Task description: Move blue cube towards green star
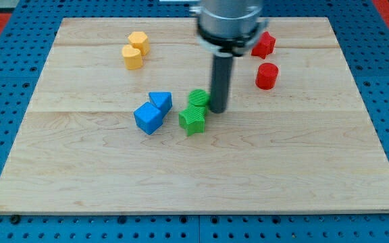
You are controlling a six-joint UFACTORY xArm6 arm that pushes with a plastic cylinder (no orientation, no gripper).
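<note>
The blue cube (148,118) sits left of the board's centre. A second blue block, wedge-like (161,100), touches its upper right. The green star (193,119) lies to the cube's right, a small gap between them. A second green block (198,98) sits just above the star. My tip (219,110) rests on the board right beside these green blocks, on their right, close to or touching the upper one. It is well to the right of the blue cube, with the green blocks in between.
Two yellow blocks (134,51) sit at the view's upper left. A red star-like block (263,44) and a red cylinder (267,75) sit at the upper right. The wooden board (194,196) lies on a blue pegboard.
</note>
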